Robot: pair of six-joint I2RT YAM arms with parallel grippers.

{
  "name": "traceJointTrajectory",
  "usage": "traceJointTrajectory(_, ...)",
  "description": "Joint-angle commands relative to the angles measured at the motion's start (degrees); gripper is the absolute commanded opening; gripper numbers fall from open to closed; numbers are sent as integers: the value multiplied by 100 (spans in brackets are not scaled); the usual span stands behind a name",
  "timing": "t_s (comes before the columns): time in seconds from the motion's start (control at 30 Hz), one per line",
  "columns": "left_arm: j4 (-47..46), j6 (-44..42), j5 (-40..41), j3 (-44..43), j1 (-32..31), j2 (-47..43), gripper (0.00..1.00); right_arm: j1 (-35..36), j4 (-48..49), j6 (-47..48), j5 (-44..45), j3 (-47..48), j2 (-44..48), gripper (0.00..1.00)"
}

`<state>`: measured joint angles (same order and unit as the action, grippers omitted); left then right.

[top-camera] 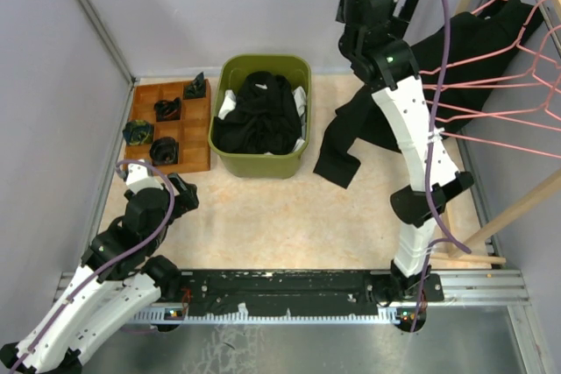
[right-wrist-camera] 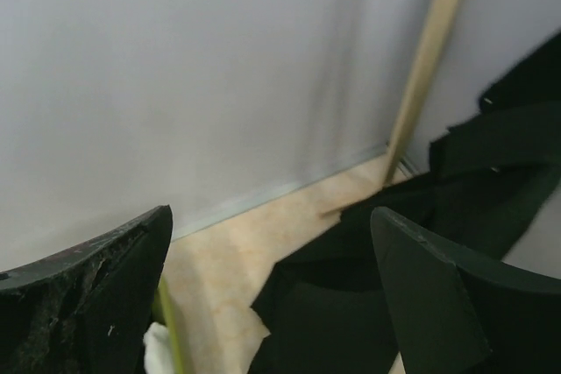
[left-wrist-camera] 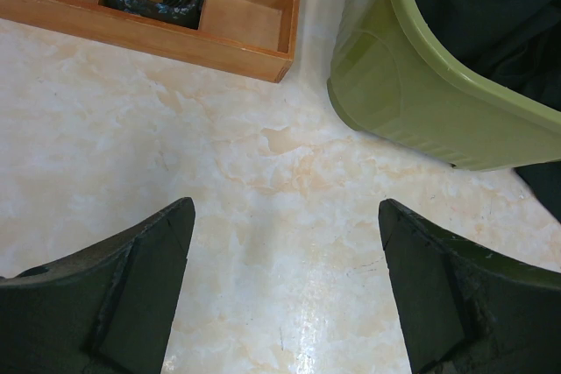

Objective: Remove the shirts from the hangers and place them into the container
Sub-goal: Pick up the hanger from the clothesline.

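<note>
The olive-green container stands at the back middle of the table. A black shirt lies heaped in it over a white one. Another black shirt hangs on the pink hangers at the right, and its lower part drapes onto the table. My right gripper is raised high near the back wall, left of that shirt, open and holding nothing. From the right wrist the shirt lies below the open right gripper. My left gripper hovers open over bare tabletop near the container's front left corner.
A brown wooden compartment tray with dark rolled items sits left of the container. Light wooden rack poles stand at the right. Grey walls close in the left, back and right sides.
</note>
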<state>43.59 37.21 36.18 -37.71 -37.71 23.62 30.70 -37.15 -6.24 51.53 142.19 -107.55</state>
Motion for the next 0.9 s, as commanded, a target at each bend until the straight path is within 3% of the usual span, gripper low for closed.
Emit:
traceJointTrajectory(0.0,-141,-74,-28,23,5,-11,91,-468,-338,-684,949,-246,510,94)
traceJointTrajectory(0.2,-158,-100,-52,19,10,33,91,-791,-15,-687,1838,-1033,848,93)
traceJointTrajectory(0.33,-142,-91,-42,19,10,32,91,-906,348,-575,1874,-1400,1046,93)
traceJointTrajectory(0.5,-141,-87,-50,18,9,38,91,-1374,-312,-1413,1167,-1527,1128,87)
traceJointTrajectory(0.63,-156,-113,-75,20,10,99,91,-1777,-172,-1589,222,-1790,1144,82)
traceJointTrajectory(0.87,-136,-100,-52,10,10,147,91,-1912,-163,-1405,23,-1252,456,78)
